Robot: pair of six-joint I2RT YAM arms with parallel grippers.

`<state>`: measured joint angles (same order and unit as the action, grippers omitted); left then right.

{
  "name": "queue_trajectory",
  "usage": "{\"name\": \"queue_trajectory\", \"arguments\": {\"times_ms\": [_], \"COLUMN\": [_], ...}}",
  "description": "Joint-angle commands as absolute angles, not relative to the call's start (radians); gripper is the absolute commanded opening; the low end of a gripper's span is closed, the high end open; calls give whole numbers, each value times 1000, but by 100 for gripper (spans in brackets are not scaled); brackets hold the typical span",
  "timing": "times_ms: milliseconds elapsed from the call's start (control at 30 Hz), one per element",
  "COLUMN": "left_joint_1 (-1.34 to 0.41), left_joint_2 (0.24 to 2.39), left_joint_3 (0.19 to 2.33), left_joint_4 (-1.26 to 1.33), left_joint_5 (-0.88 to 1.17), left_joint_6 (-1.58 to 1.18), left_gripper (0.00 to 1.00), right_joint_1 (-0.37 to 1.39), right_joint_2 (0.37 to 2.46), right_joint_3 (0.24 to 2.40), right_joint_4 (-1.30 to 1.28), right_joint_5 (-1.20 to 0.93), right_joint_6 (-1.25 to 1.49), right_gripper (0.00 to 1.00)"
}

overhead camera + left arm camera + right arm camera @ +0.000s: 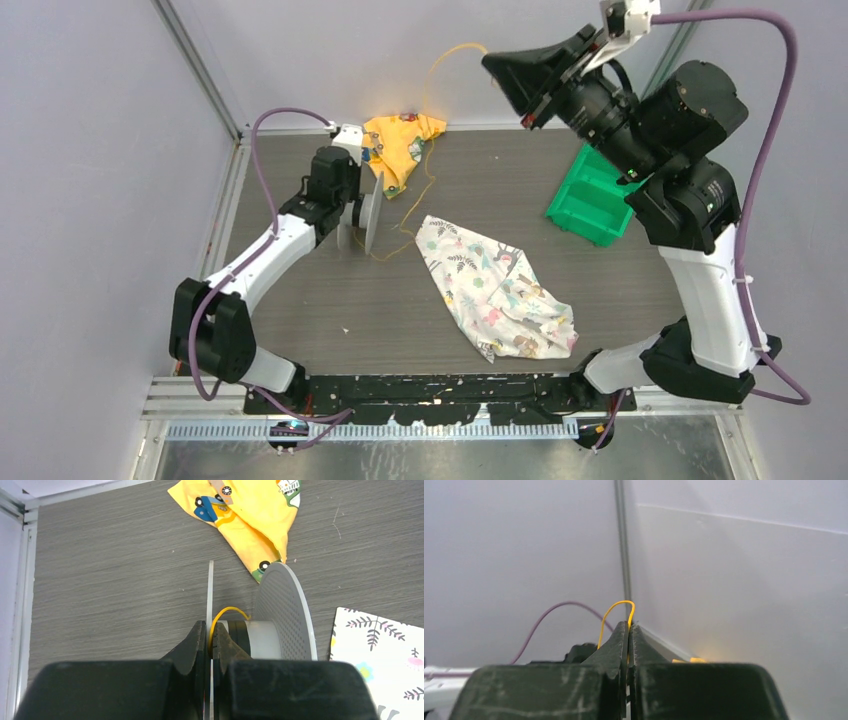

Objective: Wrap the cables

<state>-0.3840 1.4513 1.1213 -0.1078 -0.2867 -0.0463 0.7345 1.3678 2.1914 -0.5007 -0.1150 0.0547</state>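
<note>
A crumpled yellow cartoon-print cloth (pixel 400 145) lies at the far edge of the dark grey wood-grain counter (pixel 300 310), a rumpled white floral cloth (pixel 495 290) near the middle, a green plastic bin (pixel 590 205) at the right.

The left arm (pixel 268 245) stretches low from its base at 7 o'clock toward 11 o'clock, with the left gripper (pixel 210 630) pinched closed on 1 rim of the spool (pixel 286 611). The right arm (pixel 706 285) stands up from 5 o'clock and folds over at the elbow. It holds the right gripper (pixel 492 62) high at 1 o'clock, pointing toward 9 o'clock, jaws clamped on the cable (pixel 610 612).
</note>
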Motion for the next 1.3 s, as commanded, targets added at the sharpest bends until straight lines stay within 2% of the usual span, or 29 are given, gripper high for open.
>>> {"name": "queue_trajectory", "arguments": {"times_ms": [0, 200, 367, 733, 1000, 1267], "left_joint_1": [-411, -453, -520, -537, -560, -576], "left_joint_2": [1456, 1500, 1546, 1565, 1545, 1514], "left_joint_3": [1109, 1103, 1115, 1117, 1088, 1088], "left_joint_4": [-4, 36, 65, 92, 262, 306], "left_joint_5": [-316, -413, -549, -596, -726, -720], "left_joint_6": [-15, 37, 188, 303, 413, 489], "left_gripper": [0, 0, 0, 0, 0, 0], "right_joint_1": [671, 653, 616, 595, 596, 596], "right_joint_2": [1421, 1476, 1472, 1439, 1420, 1422], "right_joint_3": [2317, 2428, 2457, 2486, 2482, 2474], "right_joint_4": [-446, -463, -463, -473, -488, -490], "right_joint_5": [-33, -4, 122, 275, 305, 333], "right_joint_6": [68, 76, 52, -73, -97, -114], "right_gripper": [1, 1, 1, 1, 1, 1]}}
